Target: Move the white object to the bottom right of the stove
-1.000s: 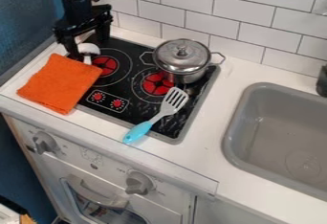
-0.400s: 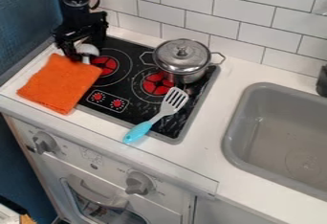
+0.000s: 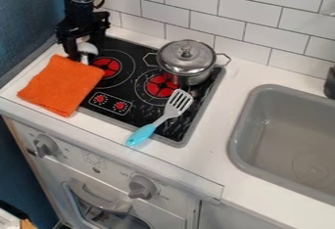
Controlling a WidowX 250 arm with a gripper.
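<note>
At the upper left of the camera view, the black gripper (image 3: 85, 50) hangs low over the stove's (image 3: 131, 110) back left corner. Its fingers stand apart, one on each side of the white object (image 3: 87, 50). That object lies by the left burner, beside the upper edge of the orange cloth, and is partly hidden by the gripper. Whether the fingers touch it I cannot tell.
An orange cloth (image 3: 60, 84) covers the stove's left edge. A lidded metal pot (image 3: 187, 62) stands at the back right burner. A spatula with a blue handle (image 3: 141, 135) lies across the stove's front right part. The grey sink (image 3: 288, 135) is at the right.
The gripper has shifted slightly, and its fingers have come a little closer together. The white object has moved slightly to the left. Cloth, pot and spatula are unchanged.
</note>
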